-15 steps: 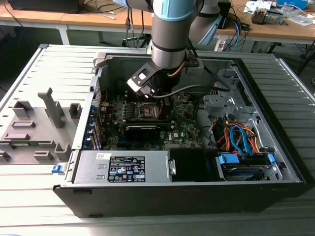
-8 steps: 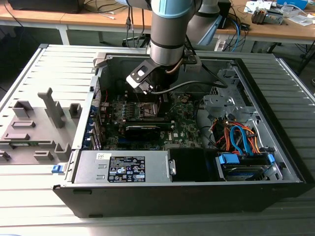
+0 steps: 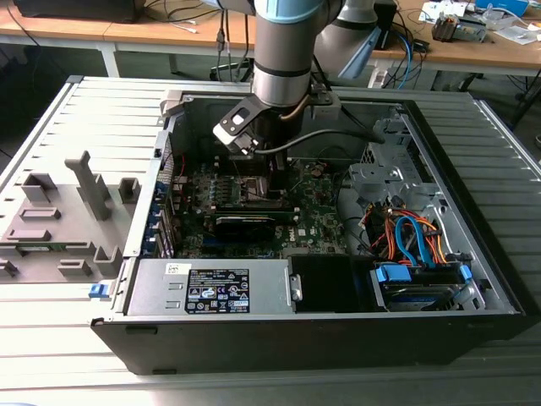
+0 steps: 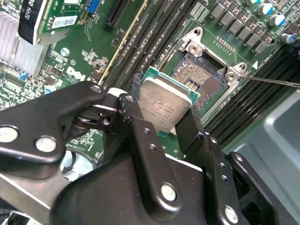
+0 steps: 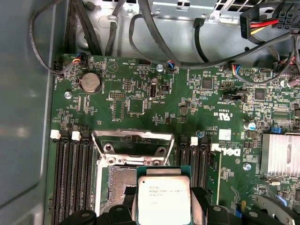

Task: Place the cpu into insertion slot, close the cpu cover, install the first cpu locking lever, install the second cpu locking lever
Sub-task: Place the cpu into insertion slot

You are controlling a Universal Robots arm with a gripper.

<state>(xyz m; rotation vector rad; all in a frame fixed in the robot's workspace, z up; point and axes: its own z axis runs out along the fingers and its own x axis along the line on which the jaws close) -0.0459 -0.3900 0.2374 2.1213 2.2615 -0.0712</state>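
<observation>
Silver-grey cylindrical metal arm [image 3: 283, 59] with pale blue joint cap [image 3: 292, 8], grey cable [image 3: 325, 135] looping off the wrist beside a small silver box [image 3: 235, 127]. Matte black gripper [image 4: 164, 115] of jointed flat links, studded with round silver pivot pins [image 4: 168, 191].

A grey slatted table [image 3: 51, 338] bears the open computer case [image 3: 338, 338] and grey plastic holders [image 3: 38, 222].

Computer case [image 3: 338, 338]: open, lying on the tabletop [image 3: 51, 347].
Arm [image 3: 283, 59]: reaches straight down into the case.
Gripper [image 3: 264, 167]: inside the case, above the motherboard [image 3: 317, 211].
</observation>
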